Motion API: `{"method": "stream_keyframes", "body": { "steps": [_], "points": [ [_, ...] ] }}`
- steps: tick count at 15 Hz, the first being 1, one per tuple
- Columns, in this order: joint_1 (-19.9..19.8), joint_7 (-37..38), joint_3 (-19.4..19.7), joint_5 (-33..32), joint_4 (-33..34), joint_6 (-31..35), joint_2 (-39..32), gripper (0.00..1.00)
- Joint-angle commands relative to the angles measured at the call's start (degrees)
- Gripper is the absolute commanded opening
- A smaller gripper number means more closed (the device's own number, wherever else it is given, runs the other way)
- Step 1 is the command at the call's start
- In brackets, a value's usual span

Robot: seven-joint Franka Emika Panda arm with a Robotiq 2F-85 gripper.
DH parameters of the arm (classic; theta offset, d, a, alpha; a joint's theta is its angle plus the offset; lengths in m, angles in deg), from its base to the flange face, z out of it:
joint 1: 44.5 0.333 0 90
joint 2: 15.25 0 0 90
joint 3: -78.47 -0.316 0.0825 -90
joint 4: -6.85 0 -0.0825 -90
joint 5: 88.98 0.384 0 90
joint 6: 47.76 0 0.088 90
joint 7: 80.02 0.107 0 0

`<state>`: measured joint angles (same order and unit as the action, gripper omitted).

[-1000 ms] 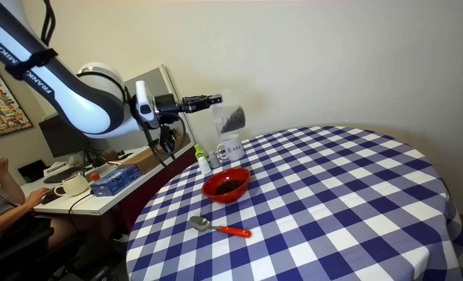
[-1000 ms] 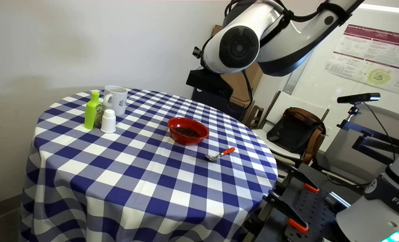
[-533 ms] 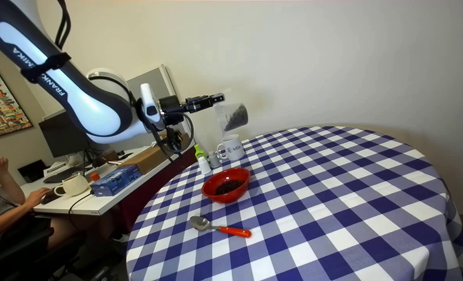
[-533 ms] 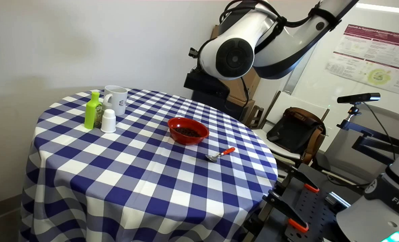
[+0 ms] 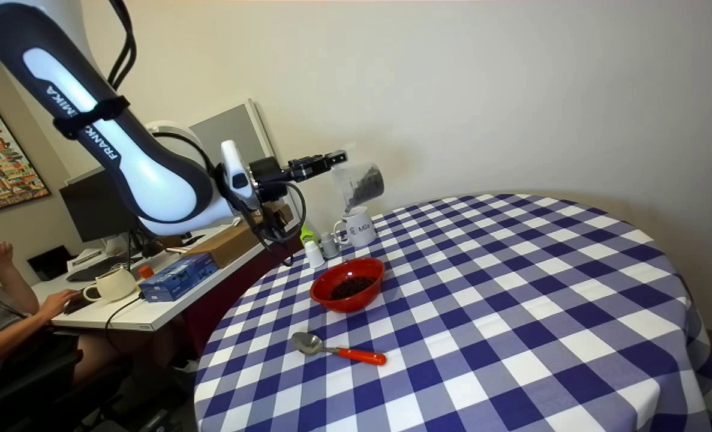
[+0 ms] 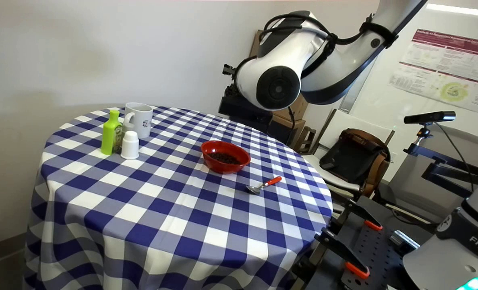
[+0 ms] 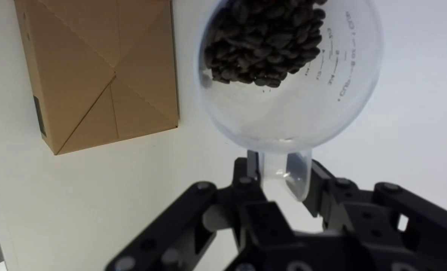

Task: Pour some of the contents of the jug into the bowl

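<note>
The clear jug (image 5: 361, 185) hangs in the air, tilted far over, with dark beans inside. My gripper (image 5: 336, 158) is shut on its handle at the jug's upper left. In the wrist view the jug (image 7: 295, 109) shows dark beans piled to one side, and its handle sits between the gripper's fingers (image 7: 283, 174). The red bowl (image 5: 356, 302) stands on the table, lower in the picture than the jug and apart from it, with dark beans in it. It also shows in an exterior view (image 6: 222, 166), where the arm hides the jug and fingers.
A white mug (image 5: 360, 227) stands just below the jug in the picture. Beside it are a green bottle (image 6: 109, 135) and white shakers (image 6: 130, 146). A spoon with an orange handle (image 5: 361, 356) lies near the bowl. A cardboard box (image 7: 106, 75) shows in the wrist view.
The arm has come lower and a little to the right in an exterior view. The jug has shifted slightly right and down with it, still held. The bowl has not moved.
</note>
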<state>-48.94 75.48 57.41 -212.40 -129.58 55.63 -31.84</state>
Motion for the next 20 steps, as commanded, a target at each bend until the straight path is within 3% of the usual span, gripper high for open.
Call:
{"method": "stream_keyframes", "body": {
  "steps": [1, 7, 11, 16, 17, 20],
  "points": [
    [-7.2, 1.6, -7.0, -3.8, -0.4, -4.4, -3.3, 0.07],
    [-18.9, 1.6, -17.3, -11.8, -2.6, -12.6, -10.2, 0.07],
    [-24.1, 1.6, -20.3, -18.0, -5.2, -18.2, -14.6, 0.07],
    [-26.8, 1.6, -20.7, -23.1, -7.4, -22.5, -18.1, 0.07],
    [-24.8, 1.6, -20.6, -20.6, -7.3, -22.2, -16.9, 0.07],
    [-24.6, 1.6, -21.2, -20.5, -7.5, -22.6, -17.1, 0.07]
  ]
}}
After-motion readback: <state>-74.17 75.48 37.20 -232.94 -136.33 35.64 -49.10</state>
